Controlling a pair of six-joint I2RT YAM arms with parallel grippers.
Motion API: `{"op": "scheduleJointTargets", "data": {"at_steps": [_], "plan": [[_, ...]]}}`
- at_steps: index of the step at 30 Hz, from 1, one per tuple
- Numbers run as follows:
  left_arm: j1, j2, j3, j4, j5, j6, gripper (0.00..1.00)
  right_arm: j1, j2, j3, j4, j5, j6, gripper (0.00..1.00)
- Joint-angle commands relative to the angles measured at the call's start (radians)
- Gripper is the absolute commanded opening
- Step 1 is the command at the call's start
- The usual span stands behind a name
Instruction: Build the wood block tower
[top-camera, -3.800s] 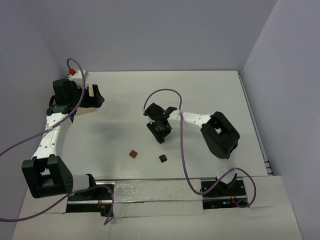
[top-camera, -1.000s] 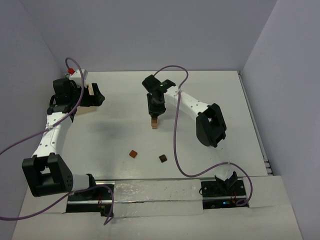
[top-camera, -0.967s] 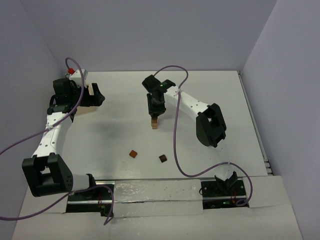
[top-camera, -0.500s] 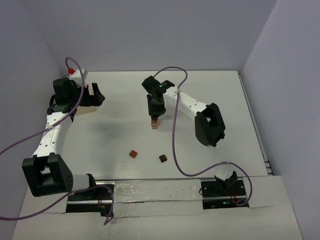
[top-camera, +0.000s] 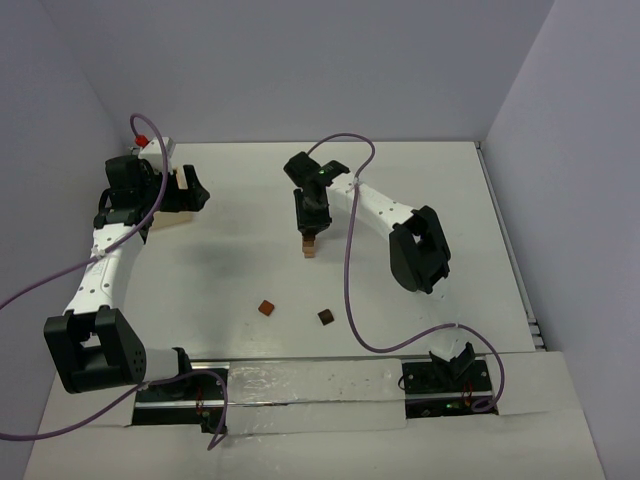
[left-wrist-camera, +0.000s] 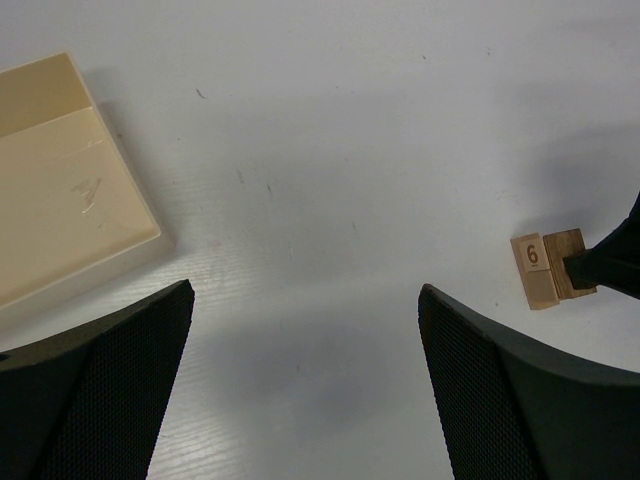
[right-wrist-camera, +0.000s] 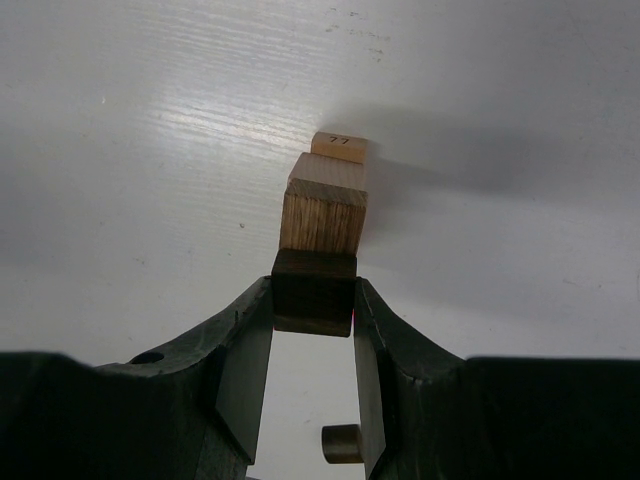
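The tower (top-camera: 309, 247) stands mid-table, a narrow stack of tan and brown wood blocks. My right gripper (top-camera: 311, 222) is right over it, shut on a dark brown block (right-wrist-camera: 314, 290) that rests on a mid-brown block (right-wrist-camera: 324, 205). A pale tan block marked 77 (right-wrist-camera: 339, 147) shows beyond them. Two loose dark blocks (top-camera: 266, 308) (top-camera: 326, 317) lie on the table nearer the bases. My left gripper (top-camera: 188, 188) is open and empty at the far left, above bare table (left-wrist-camera: 305, 290). In the left wrist view the tower (left-wrist-camera: 548, 268) shows at the right with a block marked 6.
A pale tan open tray lies at the far left by my left gripper. The right arm's cable (top-camera: 350, 250) loops over the table beside the tower. Grey walls close in the back and both sides.
Since 3.8 s ago my right gripper has moved back from mid-table and now sits on the tower top. Over the last second nothing has visibly moved.
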Motion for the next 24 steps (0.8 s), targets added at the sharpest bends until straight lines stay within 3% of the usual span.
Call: {"op": "scheduleJointTargets", "data": {"at_steps": [1,24], "plan": [[-0.002,0.002,0.045,0.014,0.013,-0.013,0.99,-0.008,-0.006,0.020,-0.003,-0.012,0.014,0.40],[-0.002,0.002,0.042,0.017,0.016,-0.017,0.99,-0.007,-0.044,0.024,-0.003,0.029,0.014,0.38]]}}
